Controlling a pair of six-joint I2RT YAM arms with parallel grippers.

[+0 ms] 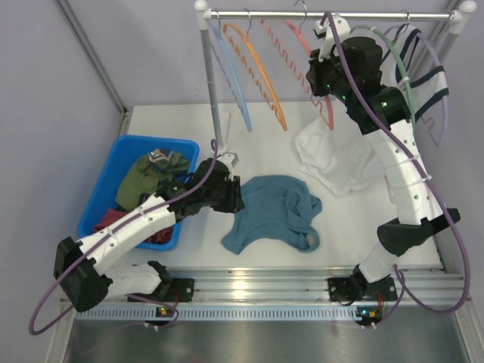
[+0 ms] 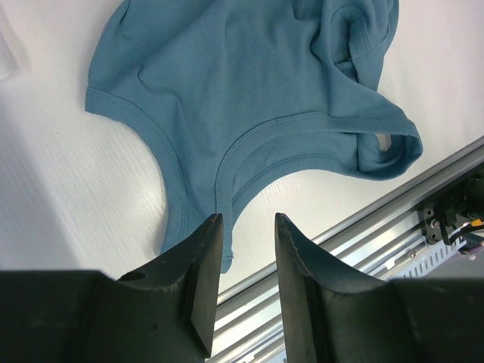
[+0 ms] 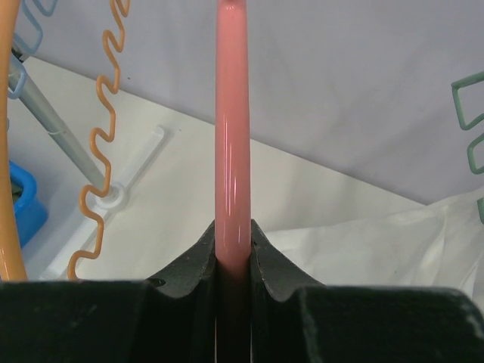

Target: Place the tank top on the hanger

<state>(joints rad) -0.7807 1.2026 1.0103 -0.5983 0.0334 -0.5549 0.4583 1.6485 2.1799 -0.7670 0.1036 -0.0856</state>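
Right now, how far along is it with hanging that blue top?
Early. Done: the right gripper is shut on the hanger by the rail. In hand: the left gripper hovers open at the tank top on the table. Left: gripping the top and threading it on.

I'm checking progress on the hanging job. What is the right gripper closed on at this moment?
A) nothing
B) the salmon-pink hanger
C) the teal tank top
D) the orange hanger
B: the right wrist view shows the right gripper clamped on the salmon-pink hanger, while the tank top lies ungripped.
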